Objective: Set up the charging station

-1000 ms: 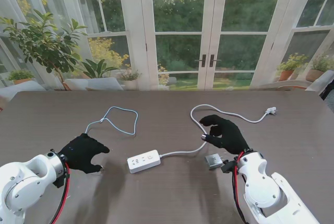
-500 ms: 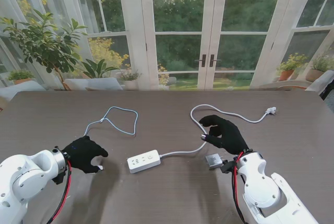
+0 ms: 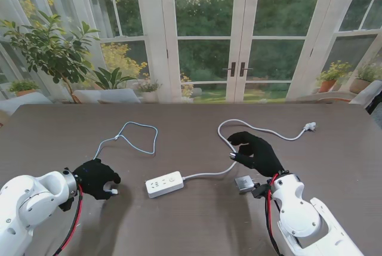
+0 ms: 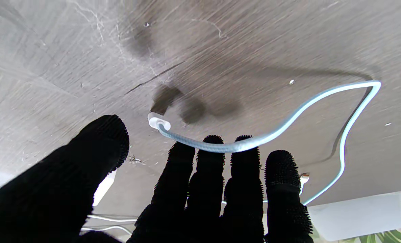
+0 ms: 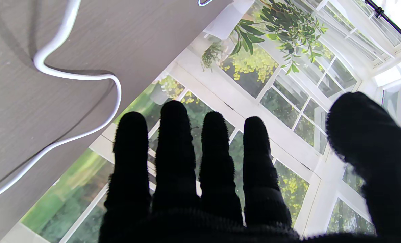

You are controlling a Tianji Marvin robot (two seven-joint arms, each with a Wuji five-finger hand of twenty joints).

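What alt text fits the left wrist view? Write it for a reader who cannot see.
The left hand, in a black glove, reaches over a dark wood table with a pale blue braided cable lying across its fingers. The cable's white connector sits just past the fingertips, and the cable loops away across the table.

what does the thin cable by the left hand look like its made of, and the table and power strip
Thin cable: looks braided fabric, pale blue-grey, with a woven texture visible in the left wrist view; its connector tip seems glossy white plastic.
Table: dark brown wood or wood-look laminate, matte, with fine grain and scratches.
Power strip: smooth white plastic, probably.
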